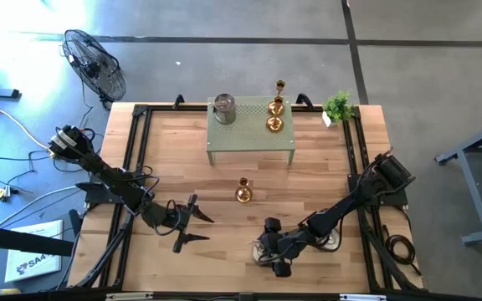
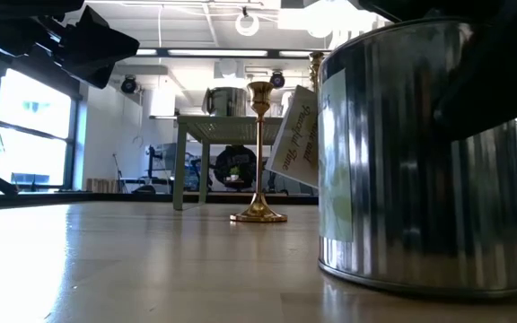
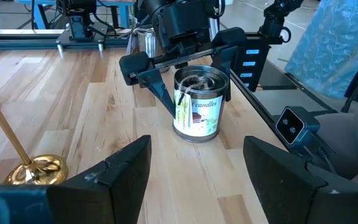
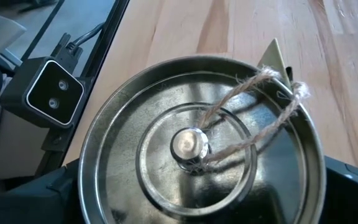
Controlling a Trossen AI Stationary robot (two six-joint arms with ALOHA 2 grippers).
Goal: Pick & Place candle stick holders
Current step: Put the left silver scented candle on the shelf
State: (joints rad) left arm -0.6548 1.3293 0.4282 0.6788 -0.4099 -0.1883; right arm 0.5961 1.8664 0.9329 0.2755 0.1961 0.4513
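A squat silver candle tin (image 3: pixel 197 106) with a twine loop on its lid (image 4: pixel 197 143) stands upright on its base near the table's front edge. My right gripper (image 3: pixel 194 87) is open, slanting down over it, with one finger on either side of its wall. A gold candle stick holder (image 1: pixel 243 192) stands on its round base mid-table, and shows in the low view (image 2: pixel 258 152). My left gripper (image 1: pixel 192 224) hangs open to the left of the tin, nearly level, holding nothing. My right gripper straddles the tin's round wall (image 3: pixel 178 115), slanting down from above and from the table's right. I cannot tell whether its fingers (image 3: pixel 160 93) touch the wall. The tin stands upright on the table.
A green perforated stand (image 1: pixel 249 142) at the far middle bears another silver tin (image 1: pixel 224 107) and two gold holders (image 1: pixel 274 124). A small potted plant (image 1: pixel 338 106) sits at the far right corner. Black rails (image 1: pixel 136 159) run along the table's sides.
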